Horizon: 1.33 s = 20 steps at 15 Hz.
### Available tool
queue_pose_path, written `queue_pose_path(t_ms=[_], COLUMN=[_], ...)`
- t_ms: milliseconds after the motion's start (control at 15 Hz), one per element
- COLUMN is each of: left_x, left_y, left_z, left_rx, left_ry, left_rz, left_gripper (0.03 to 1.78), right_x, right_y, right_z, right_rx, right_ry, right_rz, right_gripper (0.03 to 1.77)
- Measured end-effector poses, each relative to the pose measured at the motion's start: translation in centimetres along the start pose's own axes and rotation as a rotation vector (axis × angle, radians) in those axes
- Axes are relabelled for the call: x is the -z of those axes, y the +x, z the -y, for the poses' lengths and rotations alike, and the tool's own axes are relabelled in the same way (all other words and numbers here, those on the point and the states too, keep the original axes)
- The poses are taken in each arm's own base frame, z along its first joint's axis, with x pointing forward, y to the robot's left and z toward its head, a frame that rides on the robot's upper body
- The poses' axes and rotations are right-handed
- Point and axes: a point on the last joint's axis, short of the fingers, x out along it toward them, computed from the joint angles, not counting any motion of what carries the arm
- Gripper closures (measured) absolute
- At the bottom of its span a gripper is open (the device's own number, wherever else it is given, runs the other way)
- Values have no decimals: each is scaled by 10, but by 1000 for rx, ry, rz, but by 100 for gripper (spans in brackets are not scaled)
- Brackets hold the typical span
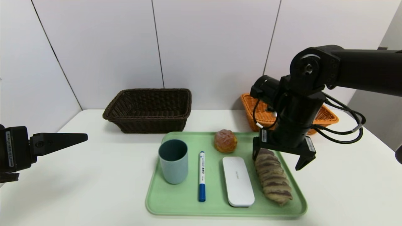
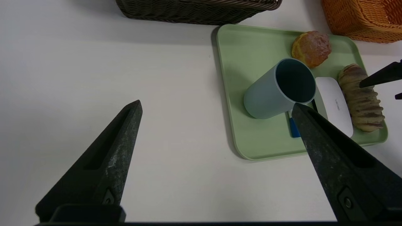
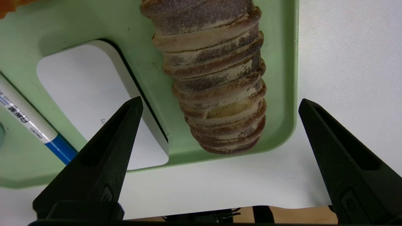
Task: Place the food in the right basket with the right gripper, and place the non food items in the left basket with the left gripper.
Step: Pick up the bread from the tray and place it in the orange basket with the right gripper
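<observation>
White table (image 1: 103,175), pale panelled wall (image 1: 213,47); right claw (image 3: 220,99) above bread (image 3: 216,81), left claw (image 2: 216,103) aside, both spread.

Around one green tray (image 1: 220,211) are two baskets behind it, one dark brown (image 1: 154,118) and one orange (image 1: 326,117), while on it lie two breads, a bun (image 1: 225,141) and a loaf (image 1: 272,177), plus one cup (image 1: 176,169), one marker (image 1: 202,175) and one white case (image 1: 238,182).

Ridged tan-brown loaf (image 1: 273,180), round crackled bun (image 1: 225,141), upright grey-blue cup (image 1: 174,166), blue-capped white marker (image 1: 202,175), flat white case (image 1: 238,182): all on green tray (image 1: 176,207). Dark brown wicker basket (image 1: 152,124), orange wicker basket (image 1: 327,117) upright beyond.
</observation>
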Motion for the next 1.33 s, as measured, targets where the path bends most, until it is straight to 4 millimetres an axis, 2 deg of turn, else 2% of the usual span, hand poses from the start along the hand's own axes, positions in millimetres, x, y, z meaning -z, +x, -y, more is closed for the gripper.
queue_pose_path(t_ms=[1333], left_x=[0], left_y=[2], left_z=[1], left_rx=[8], left_ry=[6], left_rz=[-8], left_gripper=[12], right_x=[-12], right_y=[32], right_z=[-7], right_rx=[36], right_ry=[27], right_rz=[-72], right_gripper=[9])
